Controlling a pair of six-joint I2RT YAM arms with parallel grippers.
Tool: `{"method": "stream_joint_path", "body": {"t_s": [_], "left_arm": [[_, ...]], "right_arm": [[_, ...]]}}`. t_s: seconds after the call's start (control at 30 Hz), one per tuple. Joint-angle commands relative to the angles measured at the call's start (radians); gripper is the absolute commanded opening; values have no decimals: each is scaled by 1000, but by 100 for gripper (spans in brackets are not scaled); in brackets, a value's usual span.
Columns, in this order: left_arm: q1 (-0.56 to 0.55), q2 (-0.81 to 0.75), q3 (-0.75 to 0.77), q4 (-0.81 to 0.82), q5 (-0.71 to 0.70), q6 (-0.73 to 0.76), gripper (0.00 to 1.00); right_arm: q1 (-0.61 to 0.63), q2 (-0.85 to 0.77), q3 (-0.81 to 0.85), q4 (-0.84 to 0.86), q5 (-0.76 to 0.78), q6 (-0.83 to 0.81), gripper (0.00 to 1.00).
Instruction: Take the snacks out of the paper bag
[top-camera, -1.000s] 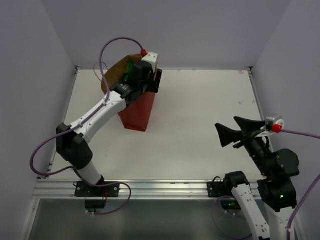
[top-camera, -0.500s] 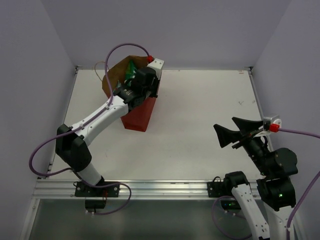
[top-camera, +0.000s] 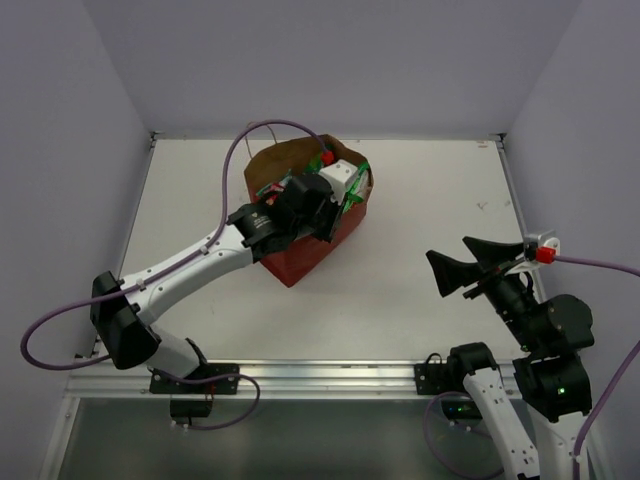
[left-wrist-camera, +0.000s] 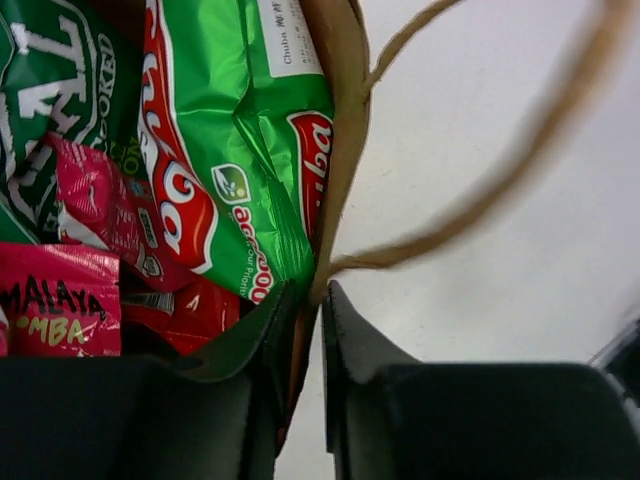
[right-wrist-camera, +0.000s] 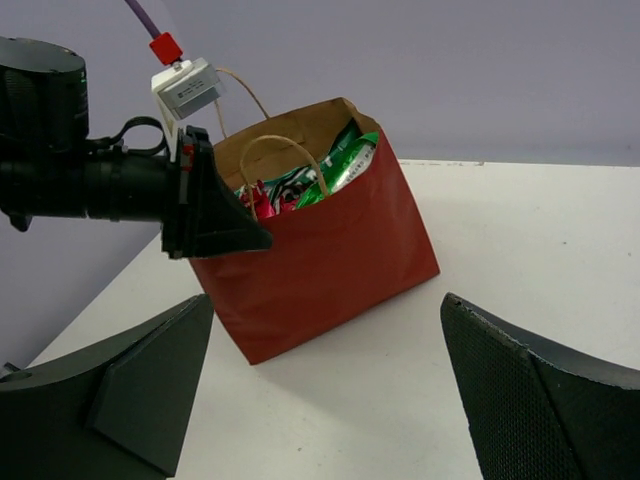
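The paper bag (top-camera: 298, 256), red below and brown at the rim, stands upright left of the table's middle. Its mouth shows the snacks (right-wrist-camera: 338, 166): a green packet (left-wrist-camera: 240, 130) with a red logo, plus pink and red ones (left-wrist-camera: 60, 300). My left gripper (left-wrist-camera: 308, 292) is shut on the bag's brown rim (left-wrist-camera: 340, 60), one finger inside and one outside, at the mouth's near side (top-camera: 335, 212). A string handle (left-wrist-camera: 450, 230) loops past the fingers. My right gripper (top-camera: 470, 265) hangs open at the right, well clear of the bag, and holds nothing (right-wrist-camera: 325, 300).
White table (top-camera: 420, 200) with purple walls on three sides. A metal rail (top-camera: 300, 375) runs along the near edge. The left arm's purple cable (top-camera: 240, 150) arcs over the bag. Bare table lies between the bag and the right gripper.
The left gripper has shut on the bag's rim and pulled the bag from the back left corner rightward and nearer. The bag has turned. The right arm has barely moved.
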Motion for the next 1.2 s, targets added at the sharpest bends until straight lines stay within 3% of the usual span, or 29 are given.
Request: {"method": "stream_joint_path", "body": {"t_s": [0.0, 0.1, 0.13, 0.2, 0.23, 0.27, 0.53, 0.73, 0.93, 1.17], "left_arm": [[-15, -62, -19, -31, 34, -72, 25], [-15, -66, 16, -50, -10, -64, 48], [-15, -66, 33, -58, -19, -61, 65], [-15, -66, 72, -83, -21, -49, 81], [-15, -66, 113, -92, -26, -44, 94], [-14, -71, 134, -115, -24, -33, 98], [155, -135, 262, -149, 155, 5, 100], [435, -143, 190, -104, 215, 57, 100], [615, -44, 128, 18, 322, 103, 97], [647, 130, 185, 75, 378, 169, 89]], "right_arm": [[0, 1, 17, -4, -5, -13, 99], [1, 4, 19, -7, -5, -19, 99], [1, 4, 22, -8, -5, -21, 99], [1, 4, 25, -10, -10, -22, 99], [1, 4, 25, -10, -11, -24, 99], [1, 4, 28, -11, -16, -26, 99], [1, 4, 28, -19, -82, -47, 99], [1, 17, 22, -19, -126, -58, 99], [1, 30, 17, -13, -192, -73, 99], [1, 41, 10, -10, -244, -85, 99]]}}
